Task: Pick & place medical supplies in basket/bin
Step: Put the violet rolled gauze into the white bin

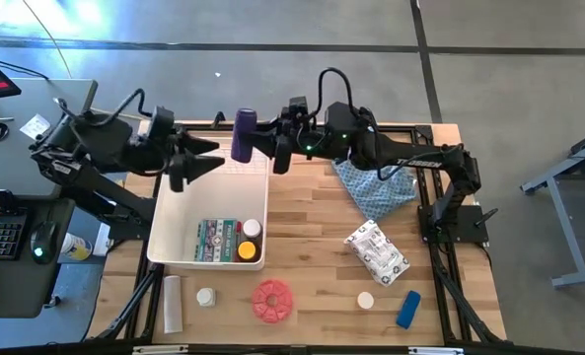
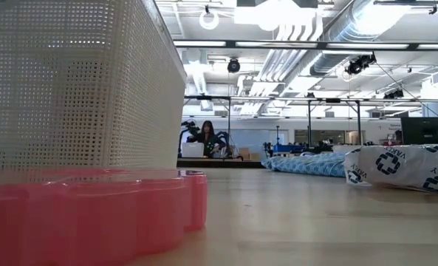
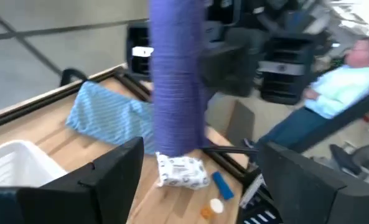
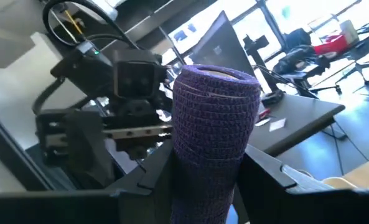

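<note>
High view — purple cylinder (image 1: pixel 244 135) between right jaws

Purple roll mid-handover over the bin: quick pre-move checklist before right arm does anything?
1. Right gripper clamped on purple roll: ok, fingers on both sides in the right wrist view.
2. Left gripper released: ok, fingers spread, clear of the roll.
3. Roll above white bin: ok, over its far edge.
4. Landing room in bin: ok, far half bare; packet and bottles sit at the near end.
5. Grip depth on roll: cannot tell.
</note>
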